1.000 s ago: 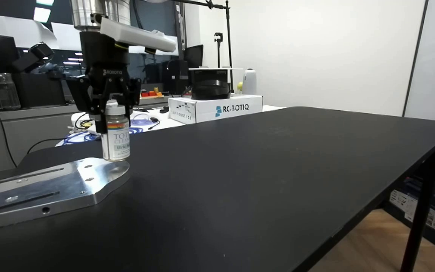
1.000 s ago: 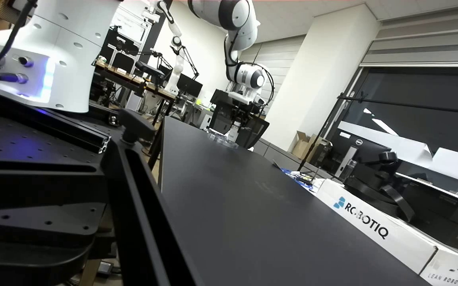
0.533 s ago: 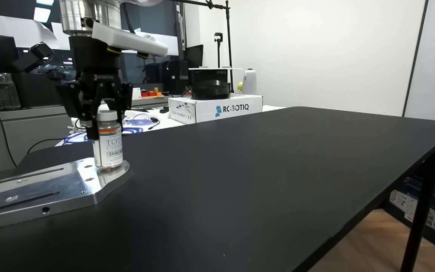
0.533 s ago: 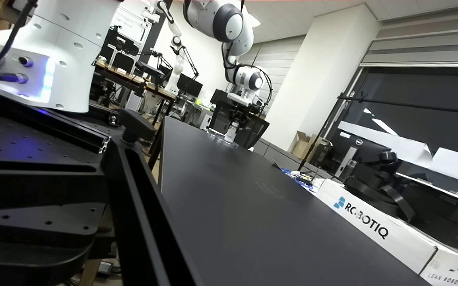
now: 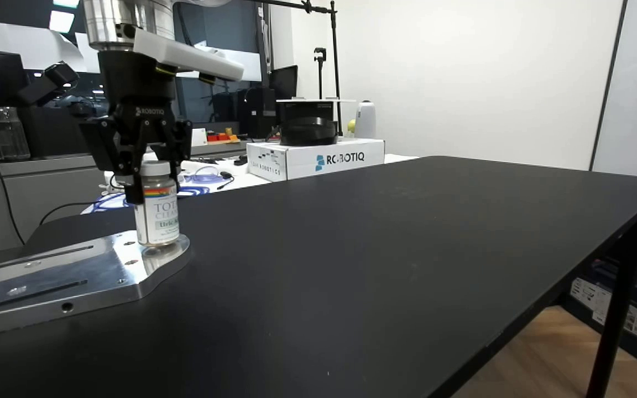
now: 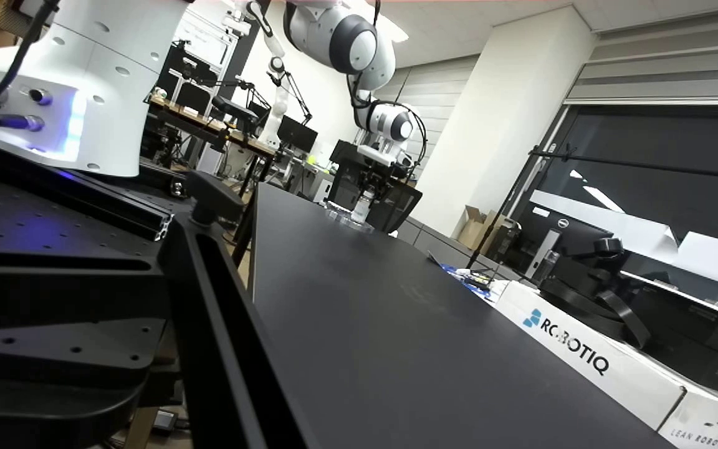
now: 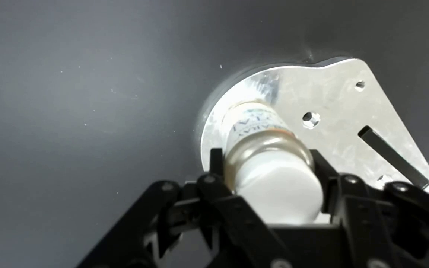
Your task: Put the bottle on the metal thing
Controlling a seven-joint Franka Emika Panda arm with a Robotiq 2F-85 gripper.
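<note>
The small pill bottle stands upright at the rounded end of the silver metal plate. Its base meets its reflection there and looks to be touching the plate. My gripper is shut around the bottle's upper part, below the white cap. In the wrist view the gripper has a finger against each side of the bottle, above the plate. An exterior view shows the bottle small under the gripper, on the far plate. The fingers hide part of the label.
The black table extends beyond the plate's rounded end. A white Robotiq box with black gear on it stands behind the table's far edge. Blue cables lie behind the table near the gripper.
Over the last second my gripper has lowered the bottle and shifted it left in an exterior view, onto the plate's rounded end. In the last half second it has barely moved.
</note>
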